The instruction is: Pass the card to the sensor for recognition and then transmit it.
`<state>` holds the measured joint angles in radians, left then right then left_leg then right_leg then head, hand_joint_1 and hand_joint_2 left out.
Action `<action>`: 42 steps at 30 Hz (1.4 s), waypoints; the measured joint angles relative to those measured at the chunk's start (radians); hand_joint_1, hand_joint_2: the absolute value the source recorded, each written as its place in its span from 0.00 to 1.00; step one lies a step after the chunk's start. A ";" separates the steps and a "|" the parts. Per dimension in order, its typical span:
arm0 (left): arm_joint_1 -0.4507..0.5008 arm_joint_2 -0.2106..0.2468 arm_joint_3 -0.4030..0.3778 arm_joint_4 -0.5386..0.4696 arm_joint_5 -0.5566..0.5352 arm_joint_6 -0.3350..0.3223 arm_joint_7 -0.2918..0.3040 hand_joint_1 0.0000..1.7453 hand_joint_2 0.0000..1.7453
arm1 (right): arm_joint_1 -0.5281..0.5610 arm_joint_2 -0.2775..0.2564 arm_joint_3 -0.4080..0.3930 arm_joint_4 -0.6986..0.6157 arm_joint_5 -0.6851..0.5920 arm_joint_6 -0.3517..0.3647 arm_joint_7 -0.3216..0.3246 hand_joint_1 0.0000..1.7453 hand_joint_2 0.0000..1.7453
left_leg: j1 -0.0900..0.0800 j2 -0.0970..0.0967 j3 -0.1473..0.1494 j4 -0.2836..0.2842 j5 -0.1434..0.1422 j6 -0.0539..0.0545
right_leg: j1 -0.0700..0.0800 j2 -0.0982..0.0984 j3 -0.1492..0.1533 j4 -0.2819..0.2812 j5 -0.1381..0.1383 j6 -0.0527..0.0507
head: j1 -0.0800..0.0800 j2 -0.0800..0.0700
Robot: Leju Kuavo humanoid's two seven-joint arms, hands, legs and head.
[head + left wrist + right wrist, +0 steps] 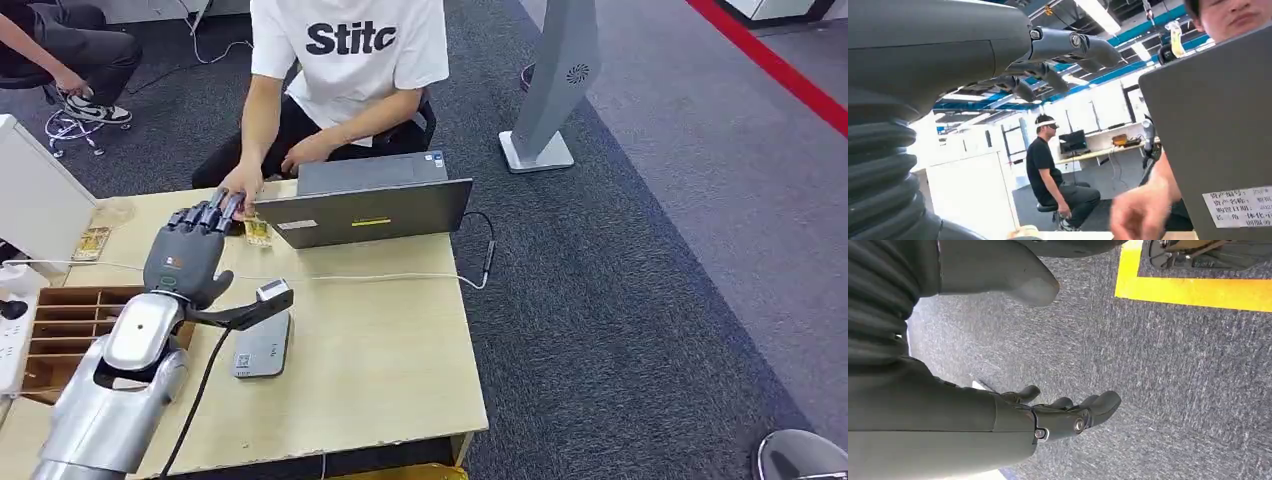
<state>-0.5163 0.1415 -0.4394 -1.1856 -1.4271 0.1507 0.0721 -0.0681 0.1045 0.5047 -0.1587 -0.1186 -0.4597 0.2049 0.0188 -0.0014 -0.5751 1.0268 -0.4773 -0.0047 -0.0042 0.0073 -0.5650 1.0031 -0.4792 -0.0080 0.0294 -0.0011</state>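
Left arm: silver, rising from the lower left of the head view.
Sensor [262,340]: grey, flat on the wooden table [380,370], just right of the arm.
Left hand [190,250]: left of centre, fingers stretched forward, nothing visibly gripped.
Card [257,229]: on the table beyond the fingertips, by the laptop [365,205], under a person's hand [241,183].
Right hand [1058,415]: over grey carpet, fingers loosely apart, empty.
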 joint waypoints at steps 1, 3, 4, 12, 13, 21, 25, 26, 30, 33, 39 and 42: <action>0.004 -0.001 0.005 0.000 0.005 0.010 0.000 0.00 1.00 | 0.000 0.000 0.000 0.000 0.000 0.000 0.000 0.00 1.00 | 0.000 0.000 0.000 0.000 0.000 0.000 | 0.000 0.000 0.000 0.000 0.000 0.000 | 0.000 0.000; 0.019 -0.001 0.018 -0.008 0.013 0.030 0.000 0.00 1.00 | 0.000 0.000 0.000 0.000 -0.004 0.000 0.000 0.00 1.00 | 0.000 0.000 0.000 0.000 0.000 0.000 | 0.000 0.000 0.000 0.000 0.000 0.000 | 0.000 0.000; 0.029 0.000 0.027 -0.019 0.016 0.040 -0.001 0.00 1.00 | 0.000 0.000 0.000 0.000 -0.007 -0.002 0.000 0.00 1.00 | 0.000 0.000 0.000 0.000 0.000 0.000 | 0.000 0.000 0.000 0.000 0.000 0.000 | 0.000 0.000; 0.167 0.033 0.099 -0.167 0.040 0.068 -0.037 0.00 1.00 | 0.003 0.000 -0.008 0.000 -0.021 -0.009 0.000 0.00 1.00 | 0.000 0.000 -0.001 0.000 -0.001 0.000 | 0.000 0.000 -0.001 0.000 -0.001 0.000 | 0.000 0.000; 0.174 0.037 0.103 -0.178 0.040 0.068 -0.039 0.00 1.00 | 0.003 0.000 -0.009 0.000 -0.021 -0.009 0.000 0.00 1.00 | 0.000 0.000 -0.001 0.000 -0.001 0.000 | 0.000 0.000 -0.001 0.000 -0.001 0.000 | 0.000 0.000; 0.247 0.057 0.122 -0.265 0.036 0.081 -0.038 0.00 1.00 | 0.004 0.001 -0.018 0.000 -0.034 -0.011 0.000 0.00 1.00 | 0.000 0.001 -0.001 -0.001 0.000 0.000 | 0.000 0.001 -0.001 0.000 0.000 0.000 | 0.000 0.000; 0.380 0.083 0.155 -0.381 0.001 0.126 -0.035 0.00 1.00 | 0.007 0.003 -0.024 0.000 -0.048 -0.013 -0.002 0.00 1.00 | 0.000 0.002 -0.002 -0.001 -0.001 0.000 | 0.000 0.002 -0.002 0.000 -0.001 0.000 | 0.000 0.000; 0.413 0.088 0.163 -0.402 -0.007 0.138 -0.031 0.00 1.00 | 0.007 0.003 -0.025 0.000 -0.050 -0.013 -0.003 0.00 1.00 | 0.000 0.002 -0.002 -0.001 -0.002 0.000 | 0.000 0.002 -0.002 0.000 -0.002 0.000 | 0.000 0.000; 0.532 0.095 0.206 -0.502 -0.050 0.188 -0.012 0.00 1.00 | 0.007 0.006 -0.037 0.000 -0.063 -0.023 -0.016 0.00 1.00 | 0.000 0.002 -0.002 -0.001 -0.004 -0.001 | 0.000 0.002 -0.003 0.000 -0.002 0.000 | 0.001 0.000; 0.632 0.103 0.251 -0.571 -0.055 0.169 0.003 0.00 1.00 | 0.012 0.007 -0.046 0.000 -0.075 -0.027 -0.018 0.00 1.00 | 0.000 0.002 -0.002 -0.001 -0.004 -0.001 | 0.000 0.002 -0.003 0.000 -0.003 0.000 | 0.001 0.000; 0.733 0.127 0.323 -0.636 -0.023 0.118 0.003 0.00 1.00 | 0.013 0.009 -0.060 0.000 -0.086 -0.027 -0.020 0.00 1.00 | 0.000 0.001 -0.002 -0.001 -0.004 -0.001 | 0.000 0.001 -0.002 0.000 -0.004 0.000 | 0.001 0.000; 0.754 0.132 0.338 -0.652 -0.022 0.117 0.003 0.00 1.00 | 0.013 0.010 -0.066 0.000 -0.087 -0.027 -0.020 0.00 1.00 | 0.000 0.001 -0.002 -0.001 -0.004 -0.001 | 0.000 0.001 -0.002 0.000 -0.004 0.000 | 0.001 0.000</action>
<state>0.2375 0.2735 -0.1011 -1.8380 -1.4492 0.2674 0.0748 -0.0551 0.1144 0.4387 -0.1583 -0.2052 -0.4864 0.1850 0.0192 -0.0002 -0.5769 1.0254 -0.4810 -0.0058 -0.0039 0.0078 -0.5671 1.0033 -0.4827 -0.0082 0.0301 -0.0011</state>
